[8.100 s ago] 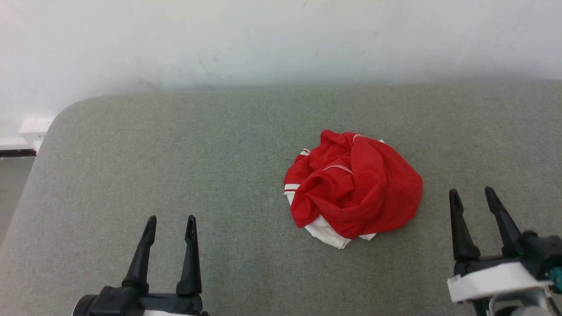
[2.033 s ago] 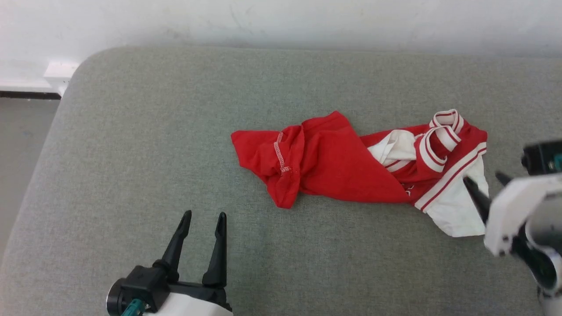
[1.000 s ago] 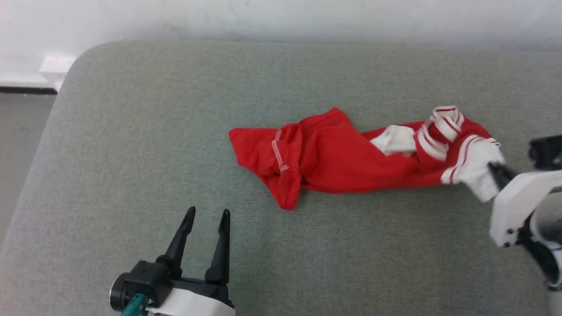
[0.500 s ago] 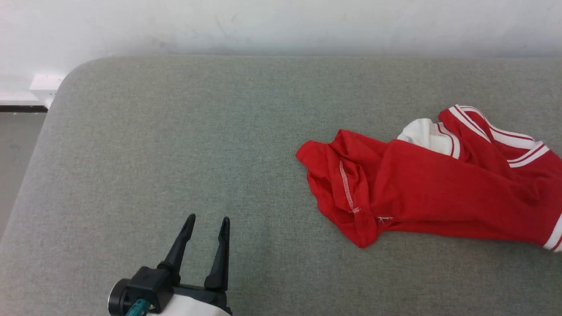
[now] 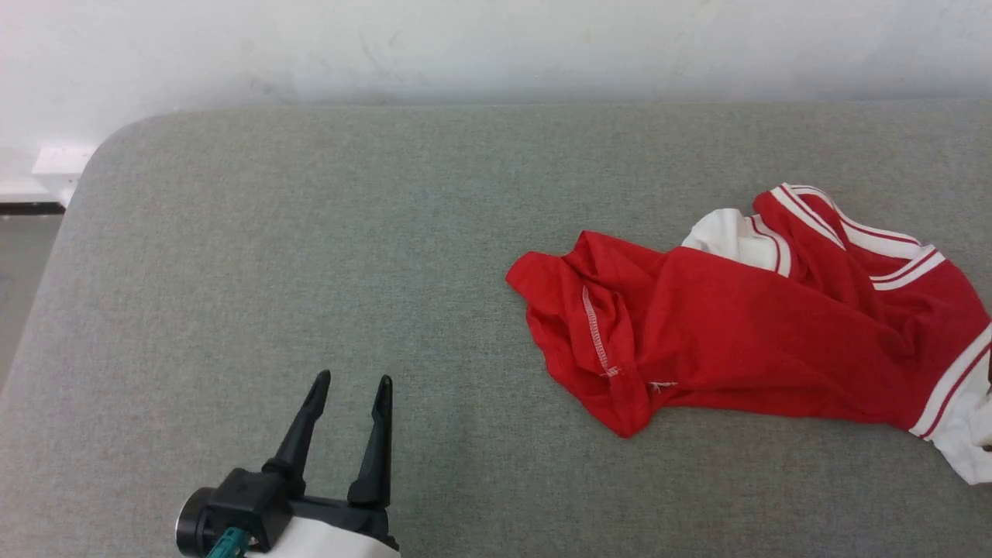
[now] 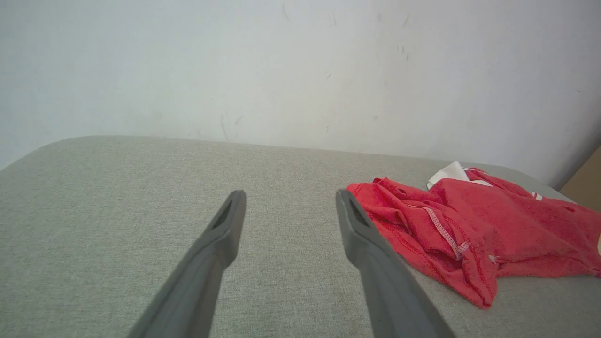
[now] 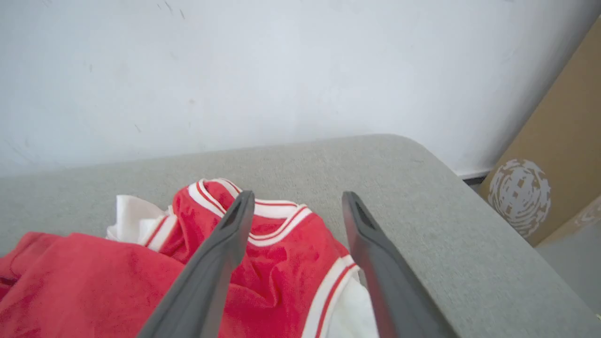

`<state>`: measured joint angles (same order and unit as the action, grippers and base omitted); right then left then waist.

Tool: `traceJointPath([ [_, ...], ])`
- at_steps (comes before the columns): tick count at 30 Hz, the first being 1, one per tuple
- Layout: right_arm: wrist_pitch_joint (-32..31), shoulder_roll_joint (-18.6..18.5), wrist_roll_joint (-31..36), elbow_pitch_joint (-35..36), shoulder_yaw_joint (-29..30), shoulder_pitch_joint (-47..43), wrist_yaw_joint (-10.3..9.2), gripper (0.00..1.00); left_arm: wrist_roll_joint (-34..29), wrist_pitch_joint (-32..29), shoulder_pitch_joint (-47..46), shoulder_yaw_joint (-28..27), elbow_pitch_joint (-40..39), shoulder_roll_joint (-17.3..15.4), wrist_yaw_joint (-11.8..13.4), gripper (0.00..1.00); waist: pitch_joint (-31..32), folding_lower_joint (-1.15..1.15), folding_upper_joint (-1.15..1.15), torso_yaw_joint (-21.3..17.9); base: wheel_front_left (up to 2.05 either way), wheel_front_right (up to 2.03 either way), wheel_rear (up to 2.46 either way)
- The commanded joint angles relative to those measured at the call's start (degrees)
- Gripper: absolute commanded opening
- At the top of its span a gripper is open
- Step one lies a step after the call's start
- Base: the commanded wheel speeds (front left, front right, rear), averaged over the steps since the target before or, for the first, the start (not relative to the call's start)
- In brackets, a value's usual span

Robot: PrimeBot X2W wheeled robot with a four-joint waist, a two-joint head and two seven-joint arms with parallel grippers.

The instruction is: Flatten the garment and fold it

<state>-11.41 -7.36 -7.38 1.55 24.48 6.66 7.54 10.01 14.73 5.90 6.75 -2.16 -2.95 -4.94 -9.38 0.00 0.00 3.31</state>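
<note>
Red jersey cloth of the garment (image 5: 744, 341) lies crumpled on the right part of the grey worktop (image 5: 310, 232) in the head view. Its hem end, w/ white stitching, points toward centre; the striped collar and a white sleeve lie toward the right edge. The left claw (image 5: 353, 378) sits lower left, well apart from the cloth, fingers spread, nothing between them.

Left wrist view: the left claw (image 6: 289, 197) gapes wide & empty. The garment (image 6: 469, 225) lies off to the right of its fingers, hem corner nearest.

Right wrist view: the right claw (image 7: 298, 196) is also spread wide and grips nothing. It hangs over the collar-and-sleeve end of the garment (image 7: 281, 263); it doesn't touch the cloth. A cardboard box (image 7: 554, 164) stands beyond the worktop's corner.

Judgement: the flattening step is in hand, approx. early on. The cloth is drawn out lengthwise but bunched, and folding is not begun. The next move prob. calls for each claw to pinch an edge, right at the sleeve/shoulder beneath it, left reaching across to the hem corner, then pull apart.
</note>
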Motion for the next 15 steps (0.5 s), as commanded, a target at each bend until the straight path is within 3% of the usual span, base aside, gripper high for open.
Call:
traceJointPath([
  [1,3.43,1.84,-0.43,3.52,-0.81,-0.36,-0.05,1.00,-0.10,0.27,0.49,-0.32,-0.92,0.07,0.15,1.00,0.64,0.00,0.00,-0.77,0.00,0.00,0.00],
  [6,10.93,4.37,-0.42,10.27,-3.03,-6.08,-0.05,1.00,-0.13,0.27,0.39,-0.27,-3.31,0.07,0.34,1.00,1.02,0.00,0.00,-1.19,0.00,0.00,0.00],
  [15,23.07,4.46,-6.61,5.36,-10.03,-14.96,-0.05,1.00,-0.68,0.27,1.48,-0.04,-7.39,0.07,1.34,1.00,0.73,0.00,0.00,-1.62,0.00,0.00,0.00],
])
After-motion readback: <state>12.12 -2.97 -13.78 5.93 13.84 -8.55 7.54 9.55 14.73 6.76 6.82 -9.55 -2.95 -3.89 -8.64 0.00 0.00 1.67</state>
